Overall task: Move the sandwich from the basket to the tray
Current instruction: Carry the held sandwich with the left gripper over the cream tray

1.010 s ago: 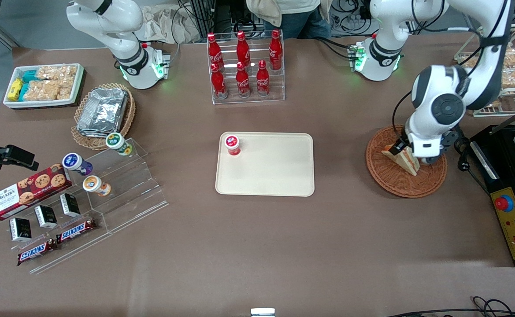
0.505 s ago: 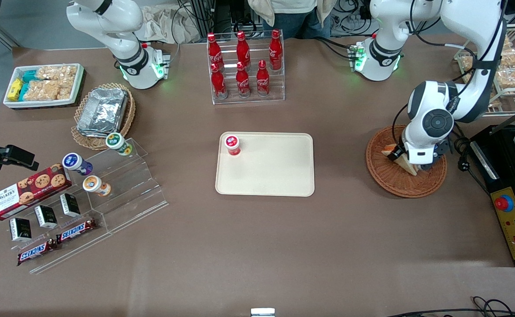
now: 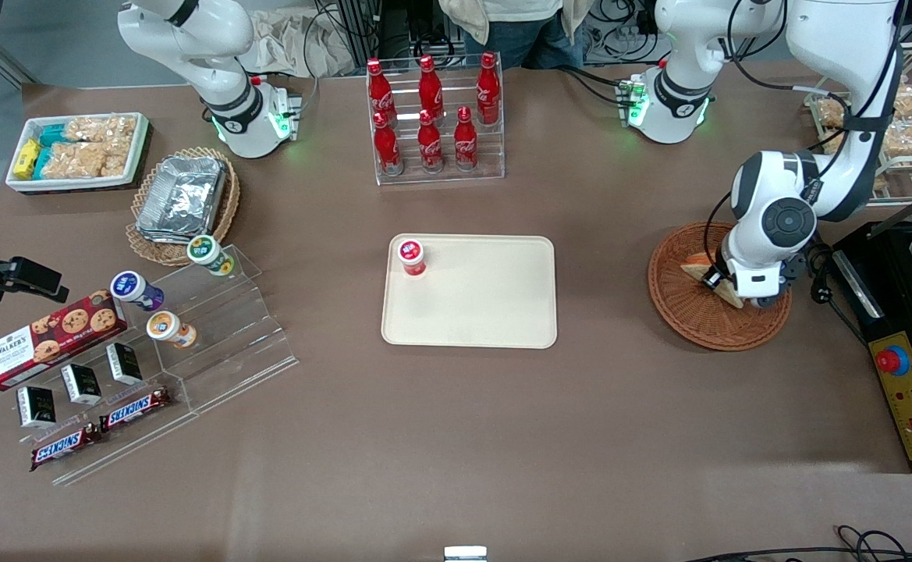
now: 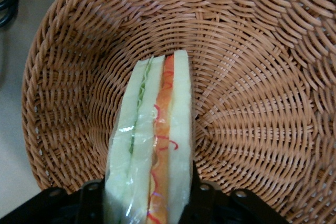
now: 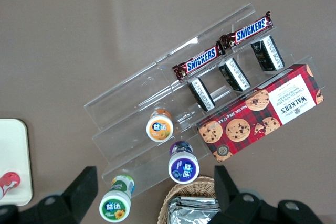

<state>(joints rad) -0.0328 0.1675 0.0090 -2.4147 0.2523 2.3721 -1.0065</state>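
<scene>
At the parked arm's end of the table a white bin of snack packets [image 3: 77, 151] sits beside a lacy wicker basket of foil pans [image 3: 183, 199]. Nearer the front camera, a clear stepped stand [image 3: 190, 343] carries a red tartan box [image 3: 50, 338] of chocolate-chip cookies printed "WALKER'S", three small black boxes and two brown bars [image 3: 101, 428] lettered "SNICKERS"; the same words read plainly in the right wrist view [image 5: 294, 106]. Three small round-lidded cups, green [image 3: 207, 254], blue [image 3: 134, 288] and orange [image 3: 168, 328], stand on the upper steps; what their lid print says can't be read.

Mid-table, a clear rack holds six red Coca-Cola bottles [image 3: 431, 113] with white script. Nearer the camera than the rack lies the cream tray [image 3: 487, 312], with one red-lidded cup [image 3: 411, 256] upright in a corner.

Toward the working arm's end lies the reddish-brown woven basket [image 3: 686, 312]. The sandwich [image 3: 697, 272] is in it, wrapped in clear film, standing on edge. In the left wrist view the sandwich [image 4: 155, 145] runs lengthwise away from the gripper [image 4: 149, 203], its narrow end reaching toward the basket wall [image 4: 252, 35], green layer on one side, orange on the other. The gripper [image 3: 725, 287] is down inside the basket, its two black fingers [image 4: 92, 203] closed against the bread faces, holding the wedge.
</scene>
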